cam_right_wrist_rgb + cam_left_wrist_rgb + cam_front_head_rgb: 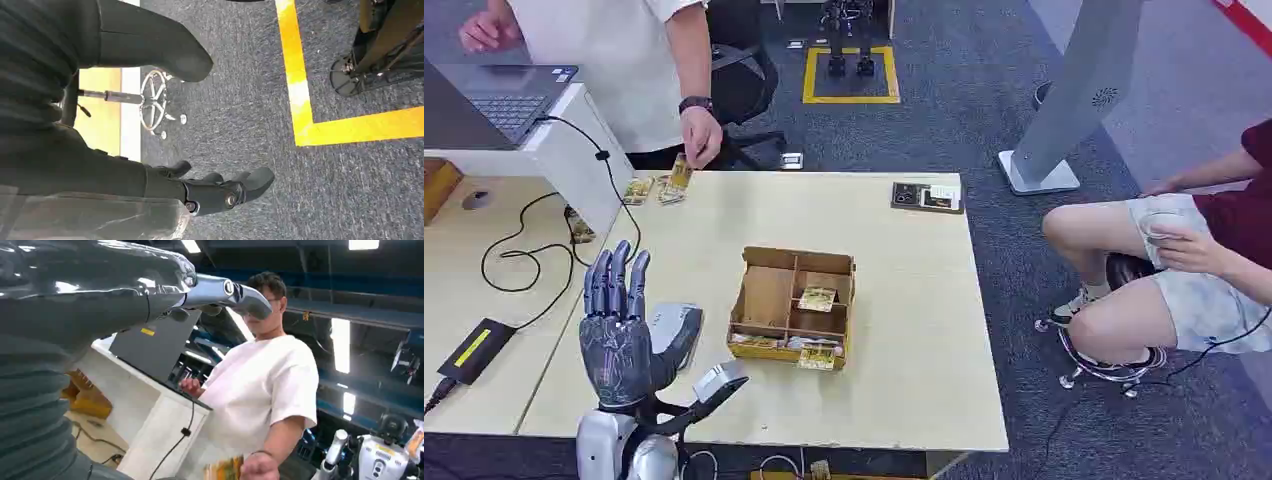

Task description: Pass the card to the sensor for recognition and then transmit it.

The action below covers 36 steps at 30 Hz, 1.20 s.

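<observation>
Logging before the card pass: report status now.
Left robot hand raised over table edge, open, empty. Right robot hand hanging over floor, holding nothing. Cards at far table edge, person's hand on them.

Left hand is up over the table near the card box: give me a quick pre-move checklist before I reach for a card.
1. Left hand empty, fingers apart: ok.
2. Cards in the cardboard box: ok, some lie in the near compartments.
3. Sensor unobstructed at the far table edge: ok.
4. Person's hand clear of the table: not ok, it holds cards at the far edge.
5. Right hand hanging over the floor, holding nothing: ok.
</observation>
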Motion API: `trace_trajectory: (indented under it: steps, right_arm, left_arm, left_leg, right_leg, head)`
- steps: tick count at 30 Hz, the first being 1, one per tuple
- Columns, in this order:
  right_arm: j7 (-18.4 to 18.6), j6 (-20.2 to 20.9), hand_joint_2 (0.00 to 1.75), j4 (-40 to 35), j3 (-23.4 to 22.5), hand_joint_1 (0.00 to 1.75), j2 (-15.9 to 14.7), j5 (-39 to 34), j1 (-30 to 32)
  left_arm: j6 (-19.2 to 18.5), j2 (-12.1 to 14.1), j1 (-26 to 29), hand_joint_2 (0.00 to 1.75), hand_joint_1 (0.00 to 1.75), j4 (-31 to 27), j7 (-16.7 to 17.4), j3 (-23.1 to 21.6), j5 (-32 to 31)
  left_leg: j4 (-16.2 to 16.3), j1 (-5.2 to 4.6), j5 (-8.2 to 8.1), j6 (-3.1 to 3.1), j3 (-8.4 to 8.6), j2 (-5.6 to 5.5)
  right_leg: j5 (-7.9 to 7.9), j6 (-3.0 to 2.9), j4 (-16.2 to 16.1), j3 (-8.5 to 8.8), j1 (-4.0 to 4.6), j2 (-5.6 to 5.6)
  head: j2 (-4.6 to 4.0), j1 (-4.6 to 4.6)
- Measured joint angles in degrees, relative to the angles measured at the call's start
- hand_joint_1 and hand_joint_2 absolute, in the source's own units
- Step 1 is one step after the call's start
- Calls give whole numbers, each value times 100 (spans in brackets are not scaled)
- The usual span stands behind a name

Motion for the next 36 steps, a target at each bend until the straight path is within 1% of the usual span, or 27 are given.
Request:
trace_trajectory:
  steps: [5, 9, 12, 15, 21, 23, 24, 26, 31, 32, 36]
  right_arm:
    - [-17, -24, 175, 7, 0, 0, -9, 9, 0]
    - [-116, -234, 175, 124, 2, 0, -116, 107, -22]
    - [-160, -335, 175, 219, 7, 0, -249, 107, -46]
    - [-183, -374, 175, 341, 20, 0, -380, 138, -60]
    - [-188, -400, 175, 516, 31, 0, -516, 186, -64]
    - [-181, -435, 175, 601, 42, 0, -553, 195, -67]
    - [-177, -457, 175, 641, 46, 0, -568, 197, -67]
    - [-155, -518, 175, 713, 70, 0, -608, 201, -68]
    - [-129, -629, 175, 900, 125, 0, -693, 201, -81]
    - [-129, -636, 175, 925, 127, 0, -706, 201, -85]
    - [-129, -706, 175, 1043, 153, 0, -752, 201, -95]
  left_arm:
    - [0, 57, -121, 175, 0, 98, 66, -66, 20]
    - [0, 172, -400, 175, 0, 353, 445, -150, 35]
    - [-2, 262, -638, 175, 0, 607, 620, -188, -15]
    - [-2, 385, -862, 175, 0, 916, 823, -258, -109]
    - [0, 562, -1115, 175, 0, 1248, 1218, -444, -302]
    - [0, 625, -1222, 175, 0, 1373, 1430, -516, -321]
    - [0, 654, -1276, 0, 0, 1430, 1508, -544, -315]
    - [0, 699, -1383, 0, 0, 1530, 1626, -588, -258]
    - [0, 728, -1618, 0, 0, 1678, 1641, -588, -118]
    - [0, 728, -1642, 175, 0, 1700, 1639, -588, -107]
    - [0, 730, -1767, 175, 0, 1764, 1606, -586, -171]
  left_leg:
    - [1, 0, 0, 0, 0, 0]
    - [1, 0, 0, 0, -1, 0]
    - [1, 0, 1, 0, 0, 0]
    - [2, 0, 3, 0, 0, 0]
    - [2, 0, 4, 0, -1, 0]
    - [2, 0, 4, 0, 0, 0]
    - [2, 0, 4, 0, -1, 0]
    - [2, 0, 4, 0, -1, 0]
    - [2, 0, 4, 0, -1, 0]
    - [2, 0, 4, 0, -1, 0]
    - [3, 0, 5, 0, -1, 0]
  right_leg:
    - [0, 0, 0, -2, 0, 0]
    - [1, 0, 0, -1, 0, 0]
    - [5, -4, 0, -1, 0, 0]
    - [6, -4, 0, 0, 0, 0]
    - [9, -5, 0, -2, 0, 3]
    - [9, -5, 0, -3, 0, 3]
    - [9, -5, 0, -3, 0, 3]
    - [10, -5, 0, -3, 0, 3]
    - [12, -4, 0, -2, 0, 3]
    - [12, -4, 0, -2, 0, 3]
    - [12, -4, 0, -2, 0, 3]
  head:
    - [0, 0]
    - [0, 0]
    - [0, 2]
    - [0, 0]
    - [0, 4]
    - [0, 4]
    - [0, 0]
    - [0, 2]
    - [0, 2]
    - [0, 2]
    - [0, 4]
